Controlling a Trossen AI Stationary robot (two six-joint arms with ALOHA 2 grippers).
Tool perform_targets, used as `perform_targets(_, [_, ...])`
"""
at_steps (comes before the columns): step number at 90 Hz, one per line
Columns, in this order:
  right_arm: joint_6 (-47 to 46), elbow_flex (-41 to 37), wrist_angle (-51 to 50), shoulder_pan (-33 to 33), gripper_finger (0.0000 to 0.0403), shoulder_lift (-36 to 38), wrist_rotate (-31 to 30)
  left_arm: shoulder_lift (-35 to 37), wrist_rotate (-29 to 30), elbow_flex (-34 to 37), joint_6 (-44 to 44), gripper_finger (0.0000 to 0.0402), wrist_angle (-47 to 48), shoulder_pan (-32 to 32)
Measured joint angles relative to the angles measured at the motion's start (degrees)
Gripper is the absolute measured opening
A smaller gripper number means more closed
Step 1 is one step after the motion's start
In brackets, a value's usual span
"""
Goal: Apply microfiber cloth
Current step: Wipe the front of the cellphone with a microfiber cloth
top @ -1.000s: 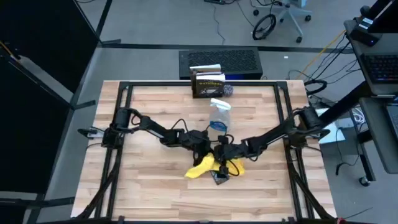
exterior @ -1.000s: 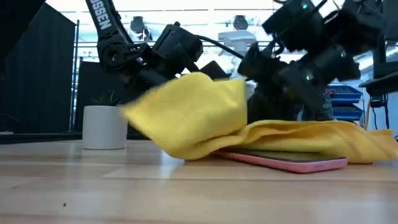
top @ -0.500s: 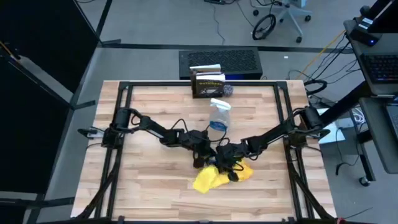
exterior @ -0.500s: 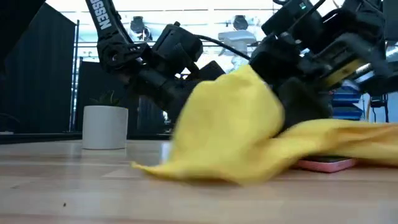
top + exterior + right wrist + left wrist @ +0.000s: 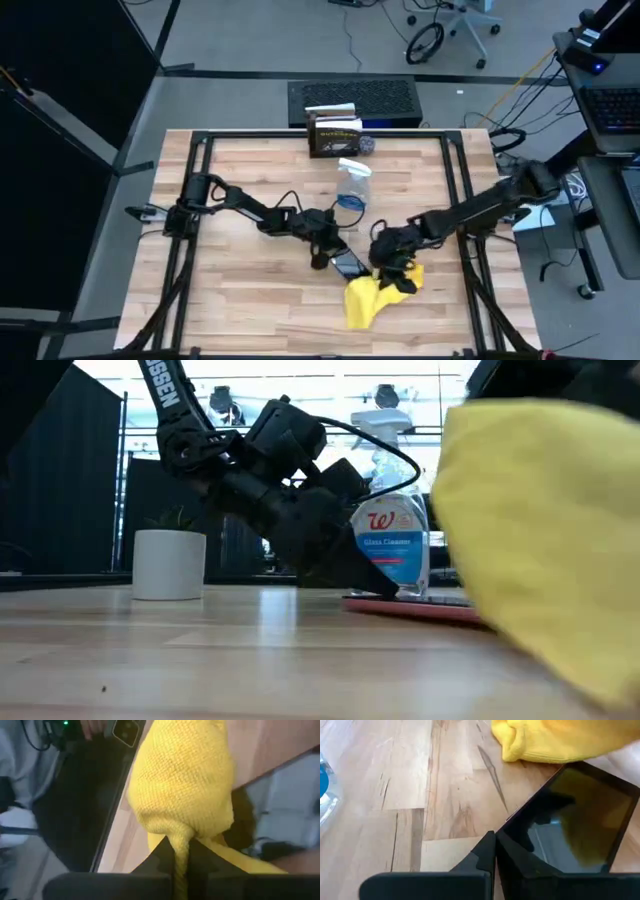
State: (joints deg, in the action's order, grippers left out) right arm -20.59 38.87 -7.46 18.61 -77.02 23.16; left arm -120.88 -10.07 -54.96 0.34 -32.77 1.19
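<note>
The yellow microfiber cloth (image 5: 372, 298) is bunched near the table's front, right of the black smartphone (image 5: 347, 266). My right gripper (image 5: 397, 268) is shut on the cloth. The phone lies flat on the wood with its screen (image 5: 575, 825) uncovered and a pink edge (image 5: 410, 607) showing in the low view. My left gripper (image 5: 325, 258) is shut, with its tips at the phone's left end. In the low view the cloth (image 5: 540, 520) fills the right side and hides the right gripper. My left gripper comes down slanting from the table's left, and its shut fingertips (image 5: 492, 845) meet the phone's end (image 5: 520, 827). The phone stays flat on the table. My right gripper pinches a gathered fold of the cloth (image 5: 179, 837) between its two fingers. The rest of the cloth (image 5: 185, 780) bulges in a bunch beyond the fingertips.
A clear spray bottle with blue liquid (image 5: 352, 185) stands just behind the phone. A dark box (image 5: 333, 135) sits at the table's far edge. A white cup (image 5: 168, 565) shows at the left in the low view. Black frame rails (image 5: 200, 200) run along both table sides.
My right gripper has gone toward the table's right and near edges, still shut on the cloth. The cloth has been dragged across and off the phone, which stays in place with its screen now bare. The cloth has bunched up near the front.
</note>
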Motion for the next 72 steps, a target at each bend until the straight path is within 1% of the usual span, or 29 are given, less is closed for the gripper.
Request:
perform_targets(18, [-2.48,0.02,-14.15,4.72,0.0002,12.3,-18.81,0.34,-0.02,0.0,0.01,0.0,0.05,0.0])
perform_targets(26, [-3.88,0.02,-19.4,6.3,0.0002,16.03,-26.31,0.98,-0.01,-0.15,0.04,0.0,0.24,0.0])
perform_targets(32, [-5.12,0.05,-22.49,7.19,0.0002,18.02,-30.87,2.89,0.34,-0.02,0.32,0.0,1.95,0.0])
perform_targets(39, [-7.34,0.05,-25.16,7.71,0.0002,19.72,-34.53,5.28,2.37,0.11,2.07,0.0,3.09,0.12])
perform_targets(47, [-12.25,0.05,-27.86,7.64,0.0002,21.21,-38.04,10.04,6.78,0.06,3.85,0.0,7.17,0.73])
perform_targets(57, [-17.98,0.09,-30.52,7.6,0.0002,22.1,-44.12,15.19,11.1,-0.09,6.21,0.0,12.46,2.03])
perform_targets(62, [-21.2,0.09,-32.32,7.58,0.0002,22.11,-45.61,17.09,12.34,-0.09,6.2,0.0,15.18,2.79])
perform_targets(72, [-28.81,-0.44,-38.23,7.58,0.0002,21.56,-45.79,19.95,13.01,-0.11,4.42,0.0,18.9,4.64])
